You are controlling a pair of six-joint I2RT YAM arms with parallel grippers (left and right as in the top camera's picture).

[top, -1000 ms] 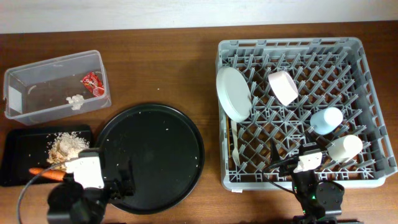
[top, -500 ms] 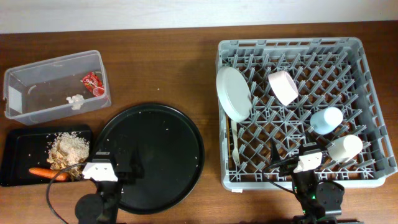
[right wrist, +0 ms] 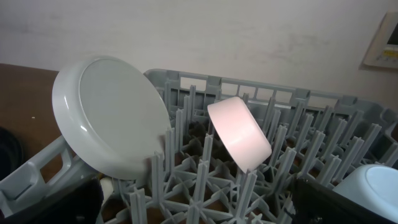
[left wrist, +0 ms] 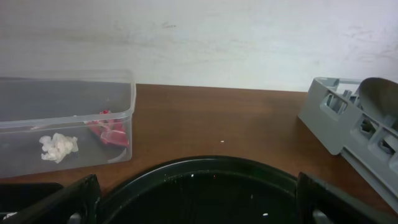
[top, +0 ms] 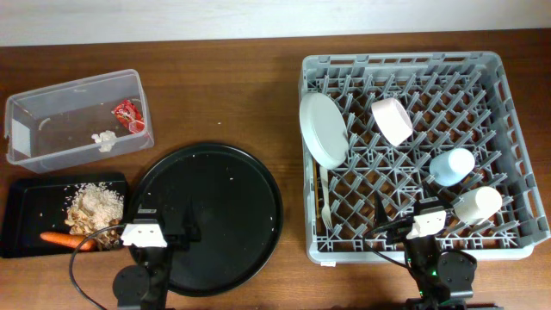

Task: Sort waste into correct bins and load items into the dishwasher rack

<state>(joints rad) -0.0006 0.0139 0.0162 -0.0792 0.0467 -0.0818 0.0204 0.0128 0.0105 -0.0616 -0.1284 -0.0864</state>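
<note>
The grey dishwasher rack [top: 400, 60] holds a pale plate [top: 322, 129], a pinkish bowl [top: 392, 120], a light-blue cup [top: 452, 165], a cream cup [top: 476, 205] and a white fork [top: 325, 202]. In the clear tub [top: 52, 108] lie a red wrapper [top: 128, 114] and a white tissue [top: 105, 139]. The shallow black tray [top: 26, 202] carries rice scraps [top: 95, 205], a carrot [top: 60, 238] and a brown lump [top: 109, 235]. My left gripper [top: 165, 222] is open and empty over the round tray's front left. My right gripper [top: 405, 213] is open and empty over the rack's front edge.
A large round black tray [top: 224, 207] with a few rice grains lies between the bins and the rack. The left wrist view shows its rim [left wrist: 205, 165], the tub [left wrist: 68, 112] and the rack's corner [left wrist: 329, 118]. The right wrist view shows plate [right wrist: 112, 121] and bowl [right wrist: 239, 134] among pegs.
My left arm has swung right, from beside the shallow black tray's corner to the round tray's front edge, still open. The right arm has not moved.
</note>
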